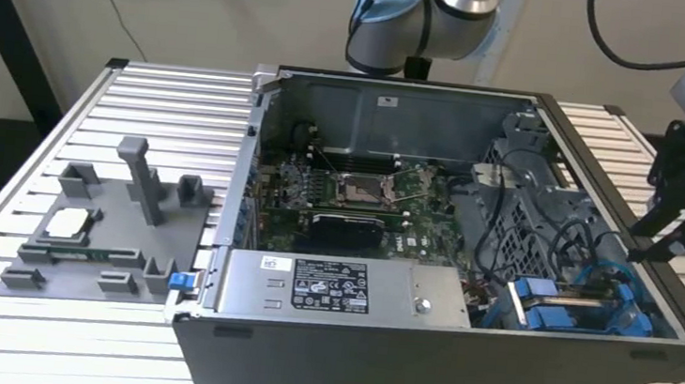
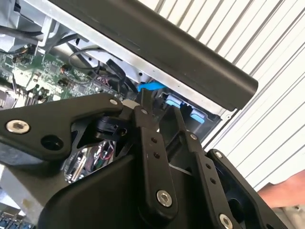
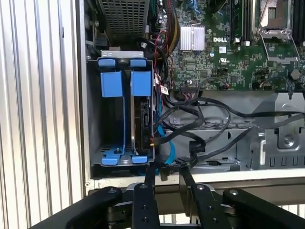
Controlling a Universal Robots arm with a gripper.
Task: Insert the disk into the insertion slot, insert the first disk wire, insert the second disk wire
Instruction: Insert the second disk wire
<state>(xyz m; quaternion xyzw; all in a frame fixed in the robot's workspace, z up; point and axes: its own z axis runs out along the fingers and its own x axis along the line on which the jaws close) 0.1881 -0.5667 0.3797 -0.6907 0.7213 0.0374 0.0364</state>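
The disk [image 3: 143,119] sits edge-on in the insertion slot [image 3: 112,129], held between bright blue carrier brackets [image 3: 126,83]. In the exterior view the disk [image 1: 578,295] lies in the case's near right corner. My black gripper [image 1: 639,247] hangs just above the case's right wall, beside the slot's end. In the first wrist view the gripper [image 3: 167,172] points at the slot's end. A black wire [image 3: 209,138] and a blue wire [image 3: 167,143] run beside the disk. A black wire end lies right at the gripper's tip [image 2: 159,107]; whether it is gripped I cannot tell.
The open computer case [image 1: 426,370] stands on a slatted metal table [image 1: 177,82]. Inside are a motherboard [image 1: 355,193] and a grey power-supply box [image 1: 333,290]. A grey fixture tray [image 1: 101,225] sits on the exterior view's left. Part of a person's hand [image 2: 281,191] shows beside the case.
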